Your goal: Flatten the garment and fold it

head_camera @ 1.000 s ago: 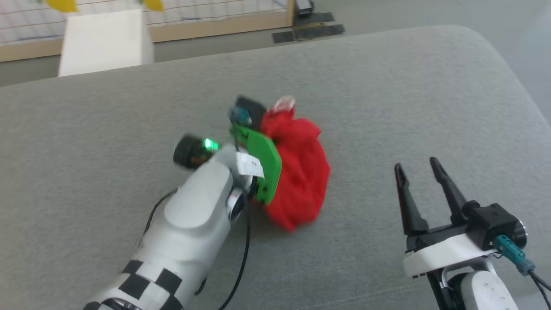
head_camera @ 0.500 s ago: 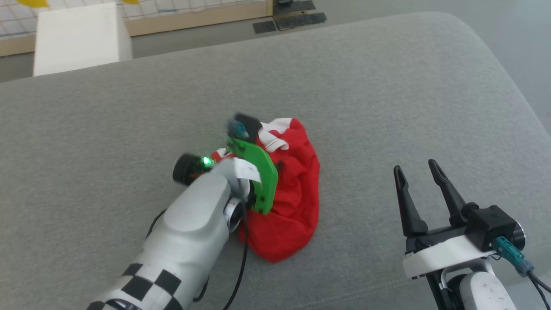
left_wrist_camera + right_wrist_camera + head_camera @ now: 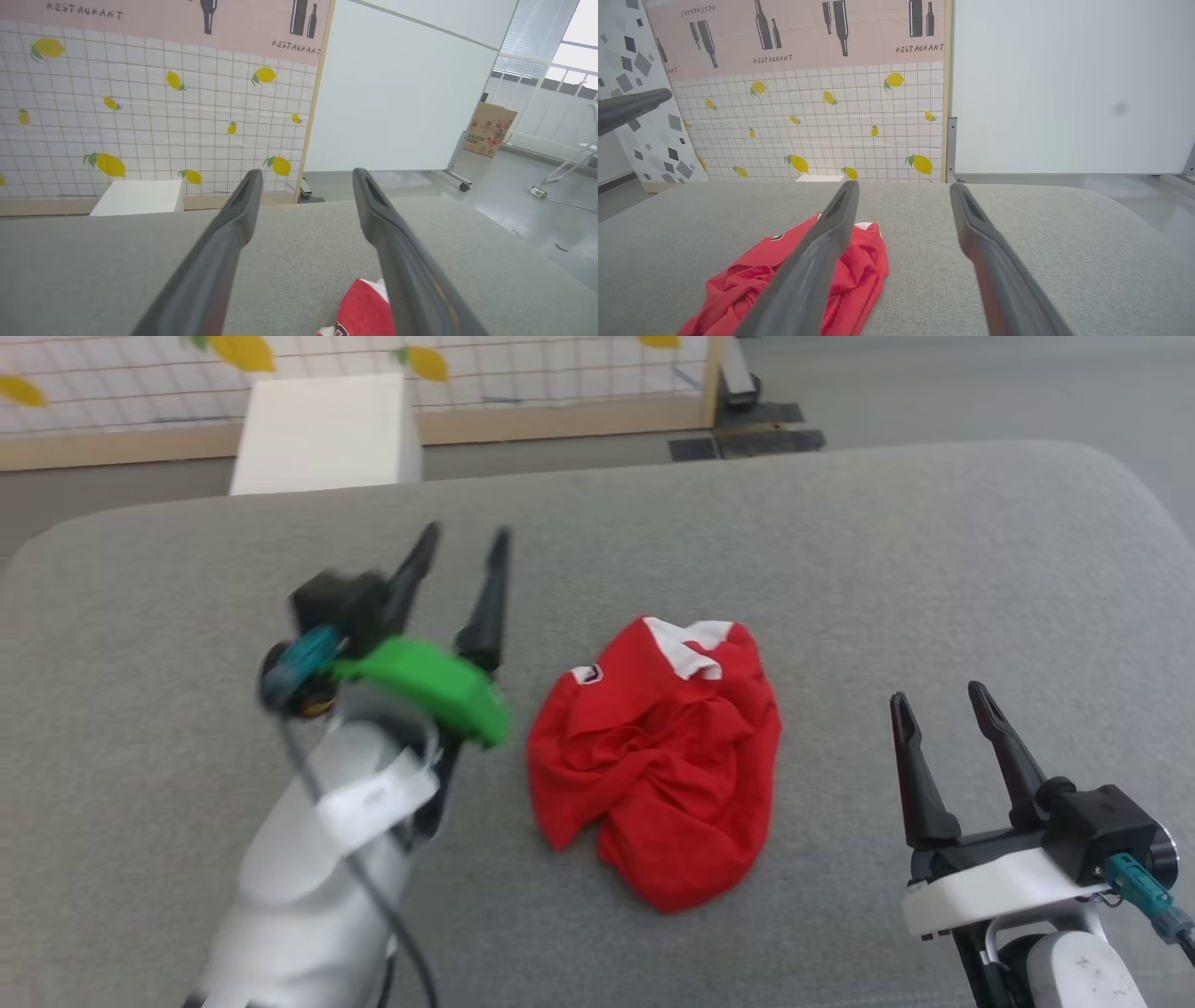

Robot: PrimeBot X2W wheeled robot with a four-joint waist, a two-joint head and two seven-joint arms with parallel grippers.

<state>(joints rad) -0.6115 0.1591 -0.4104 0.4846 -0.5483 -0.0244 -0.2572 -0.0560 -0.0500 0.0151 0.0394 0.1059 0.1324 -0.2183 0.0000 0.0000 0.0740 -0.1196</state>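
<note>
Here we hold our left gripper [image 3: 467, 530] and right gripper [image 3: 936, 693] wide, empty, flanking the crumpled red shorts [image 3: 663, 765], seemingly ready to pull them flat.

grey cushion [image 3: 840, 541] | white box [image 3: 322, 434] beyond | lemon-print tiled wall [image 3: 140, 116] | cardboard box [image 3: 488, 128]

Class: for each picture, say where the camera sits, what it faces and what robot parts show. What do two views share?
Head view: on the head, looking down at the garment on the grey cushion; left pincer and right pincer show.
Left wrist view: on the left wrist, facing the lemon wall along its own fingers.
Right wrist view: on the right wrist, same facing, own fingers.
Shared: both wrist views show garment and lemon wall.
</note>
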